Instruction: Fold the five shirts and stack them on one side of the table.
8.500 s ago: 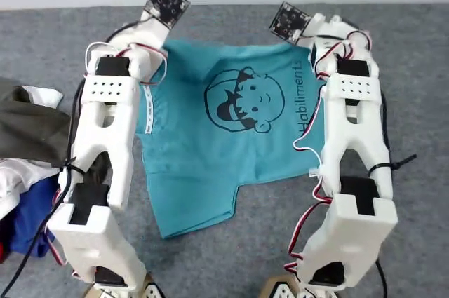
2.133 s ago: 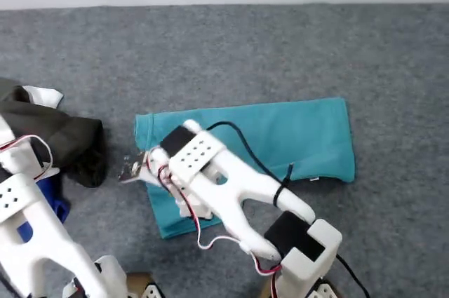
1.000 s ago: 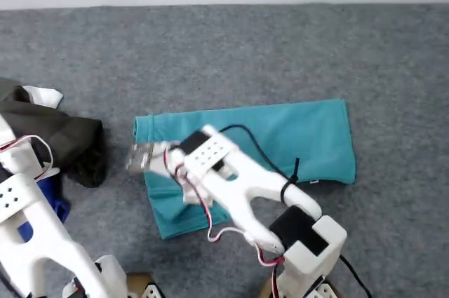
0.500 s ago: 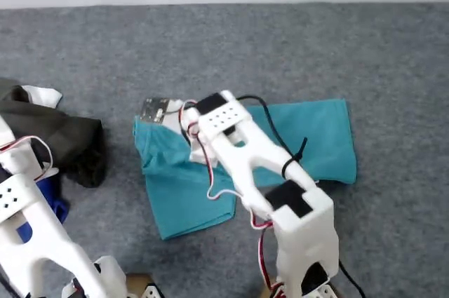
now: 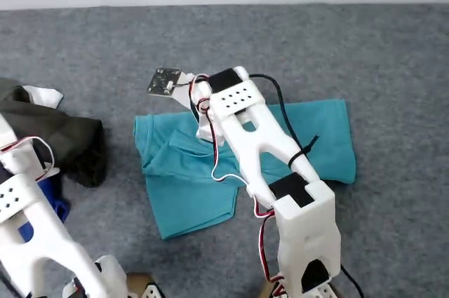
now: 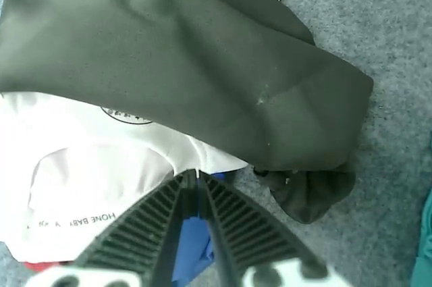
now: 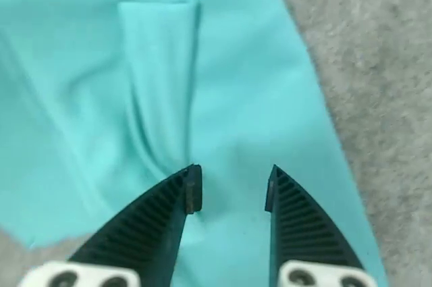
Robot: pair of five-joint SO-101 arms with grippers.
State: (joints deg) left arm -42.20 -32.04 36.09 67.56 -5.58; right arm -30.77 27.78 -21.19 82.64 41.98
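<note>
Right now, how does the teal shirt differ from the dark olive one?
The teal shirt lies spread out, roughly folded, alone on the grey table; the dark olive shirt is bunched atop a heap of white and blue clothes. The open right gripper hangs over the teal one, the shut left gripper over the heap. Neither is gripped.

The high camera looks down over the table (image 5: 393,66) from the arms' side, taking in the heap of shirts (image 5: 49,137) and the teal shirt (image 5: 319,137). The left wrist camera faces down past the left gripper (image 6: 198,179), close above that heap; the right wrist camera faces down past the right gripper (image 7: 231,189), close above the teal shirt
</note>
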